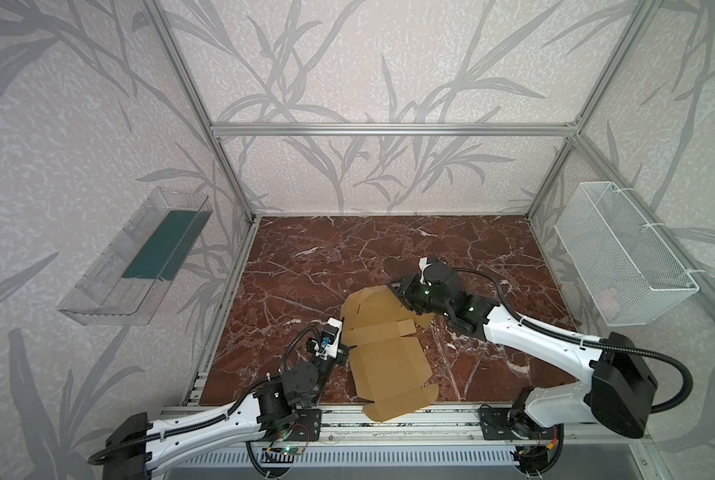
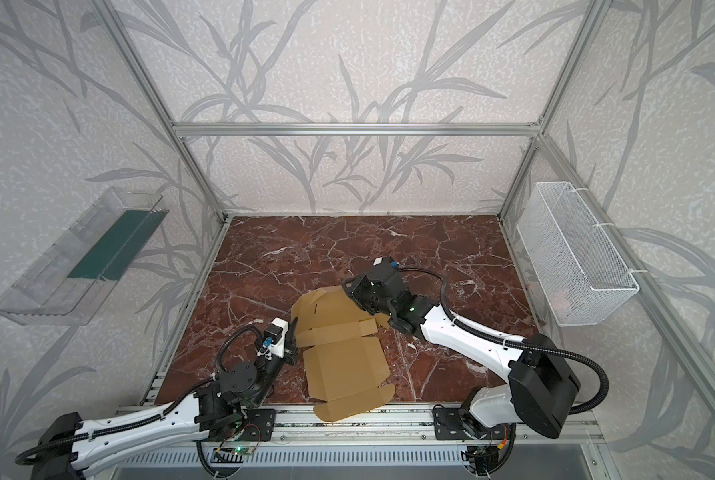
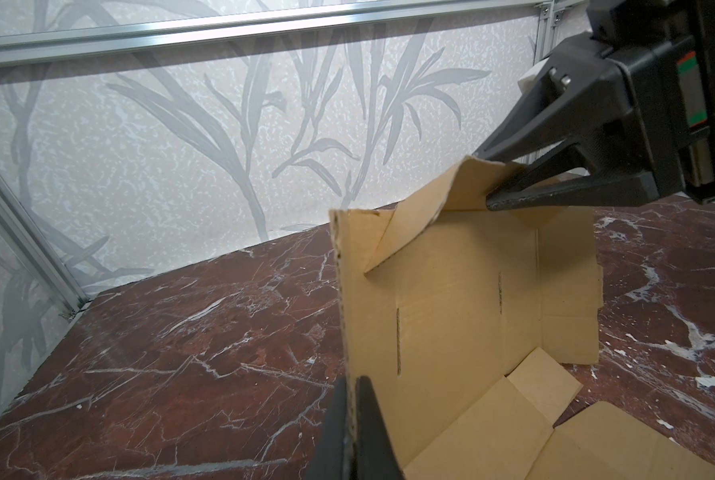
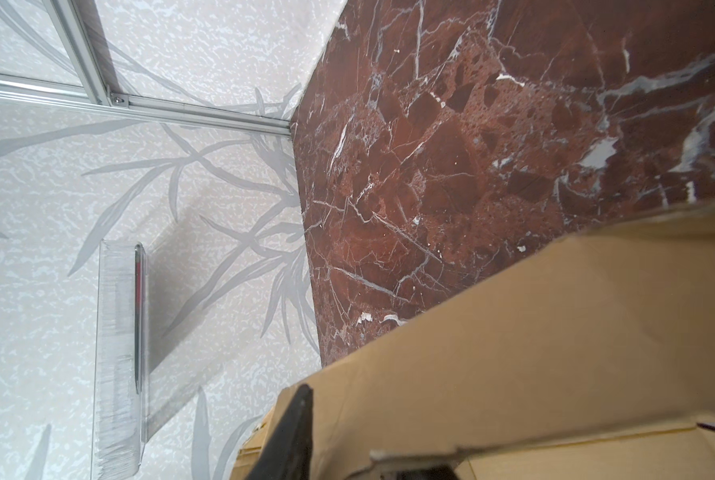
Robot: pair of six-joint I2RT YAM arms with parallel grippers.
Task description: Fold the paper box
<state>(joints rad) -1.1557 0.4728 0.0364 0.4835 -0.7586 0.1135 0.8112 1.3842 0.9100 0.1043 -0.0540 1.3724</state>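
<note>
Paper box partly hides right hand (left hand pinches edge).

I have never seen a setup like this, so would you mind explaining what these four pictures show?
Two robot arms, the left arm and the right arm, are mounted at the near edge of a marble table. Two pictures look down from overhead, nearly alike; the other two come from a camera on each wrist. On the table lies a cardboard sheet, partly folded, its near end overhanging the edge. The left tool is shut on a raised side edge. The right tool has its jaws either side of a lifted flap; whether it grips yet is unclear.
</note>
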